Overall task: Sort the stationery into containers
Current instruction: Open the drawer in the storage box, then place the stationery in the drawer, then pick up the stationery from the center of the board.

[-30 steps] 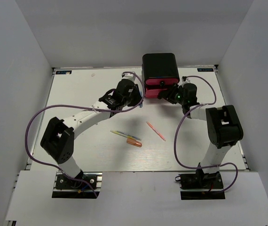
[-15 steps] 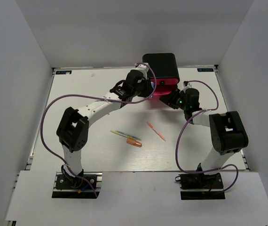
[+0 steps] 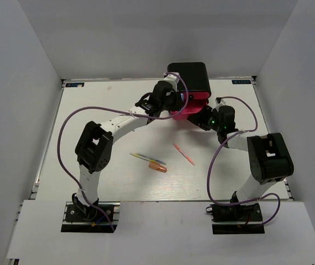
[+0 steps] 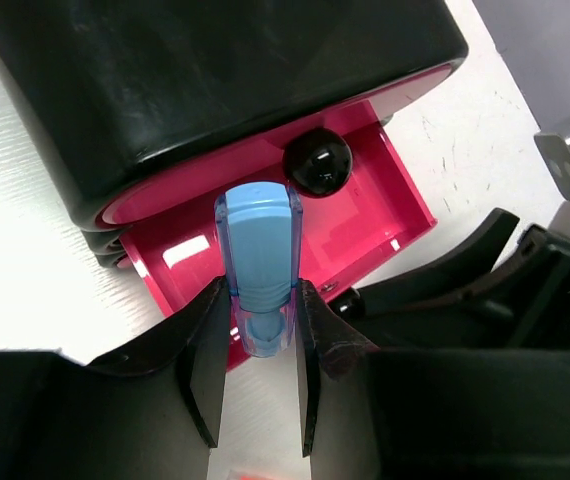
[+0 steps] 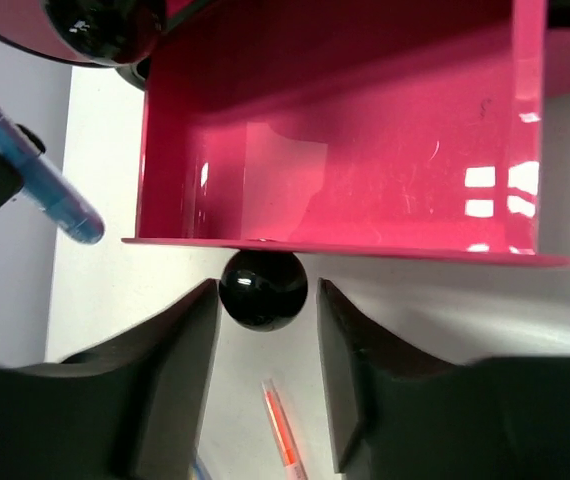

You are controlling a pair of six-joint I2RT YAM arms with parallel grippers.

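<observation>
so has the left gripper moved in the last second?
Yes. Holding the blue highlighter, the left gripper went right, from left of the black cabinet to over its open drawer.

We find the cabinet (image 3: 188, 77) at the table's (image 3: 91, 105) far edge, right of centre, with one drawer (image 5: 365, 150) drawn out toward the near edge. Over that drawer the left gripper (image 4: 262, 312) pinches a capped marker (image 4: 258, 240). The drawer's knob (image 5: 262, 288) sits between the right gripper's (image 5: 264, 298) fingers, apart from both. Near the table's middle lie two pens (image 3: 151, 161) together, and a third pen (image 3: 183, 154) to their right.
</observation>
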